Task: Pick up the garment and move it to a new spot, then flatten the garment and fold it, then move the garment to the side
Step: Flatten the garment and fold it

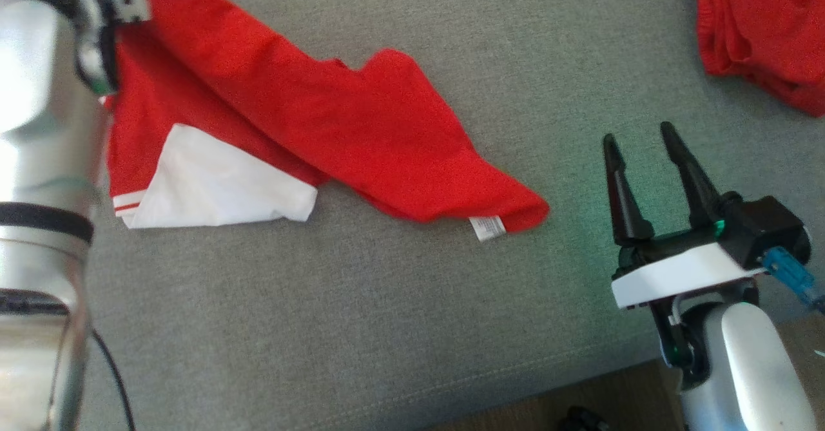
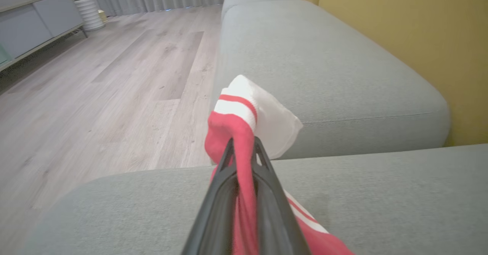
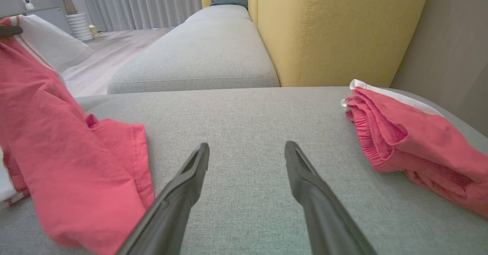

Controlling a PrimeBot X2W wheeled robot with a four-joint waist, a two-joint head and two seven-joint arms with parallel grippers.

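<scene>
A red garment (image 1: 335, 122) with a white panel and striped hem is draped across the grey cushion, its left end lifted. My left gripper (image 2: 243, 148) is shut on that red and white end of the garment (image 2: 238, 117), which folds over its fingertips. In the head view the left arm (image 1: 45, 128) stands at the far left over the raised cloth. My right gripper (image 1: 641, 141) is open at the lower right, above bare cushion, apart from the garment (image 3: 65, 163). Its fingers (image 3: 190, 171) hold nothing.
A second red bundle (image 1: 760, 25) lies at the far right of the grey cushion (image 1: 387, 328); it also shows in the right wrist view as a folded red bundle (image 3: 411, 140). A yellow backrest (image 3: 335, 30) rises behind. Wooden floor (image 2: 95, 95) lies beyond the cushion's edge.
</scene>
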